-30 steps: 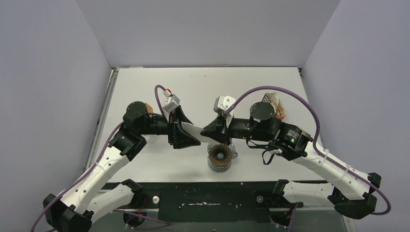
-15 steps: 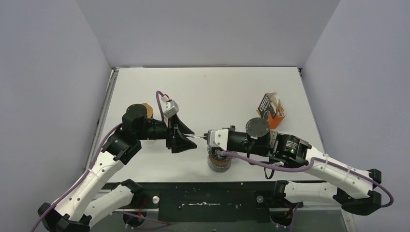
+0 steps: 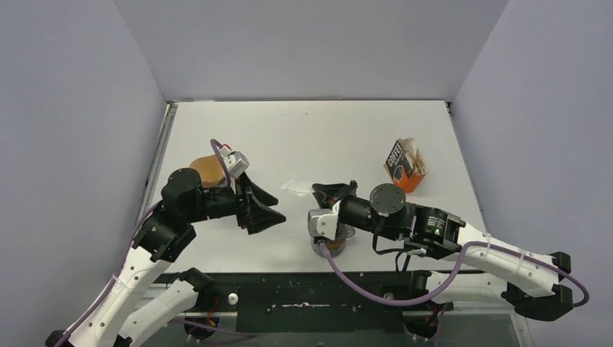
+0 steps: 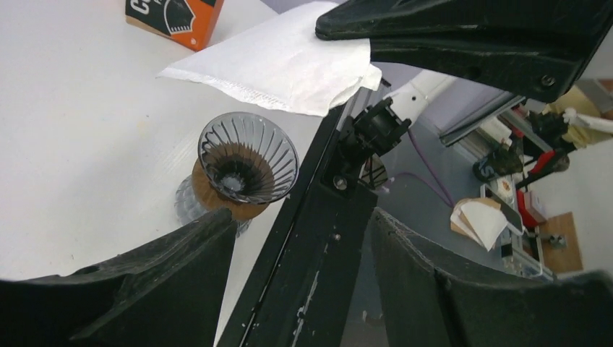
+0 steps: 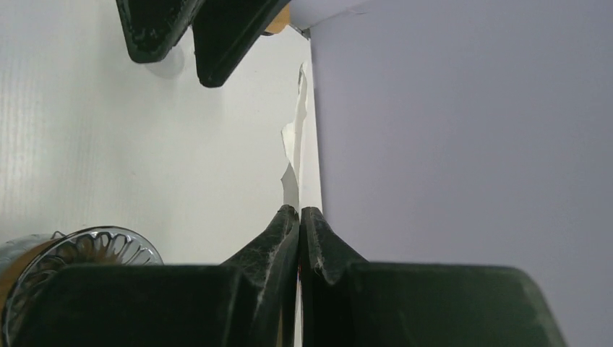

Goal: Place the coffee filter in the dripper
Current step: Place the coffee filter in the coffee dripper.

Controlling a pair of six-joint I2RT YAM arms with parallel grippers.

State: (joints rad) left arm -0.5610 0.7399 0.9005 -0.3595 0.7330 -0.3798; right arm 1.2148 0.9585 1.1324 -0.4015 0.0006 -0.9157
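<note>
Right jaws pinch the coffee filter (image 4: pixel 278 65) near the dripper (image 4: pixel 248 160); left jaws stand spread, apart.

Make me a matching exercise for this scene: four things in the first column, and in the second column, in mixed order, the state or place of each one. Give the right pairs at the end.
Things
1. coffee filter
2. dripper
3. coffee box
4. left gripper

States or places
A. open, holding nothing
B. orange, on the right side of the table
C. pinched in the shut right gripper
D. standing on the table, with no filter inside

Right pairs: 1-C, 2-D, 3-B, 4-A
</note>
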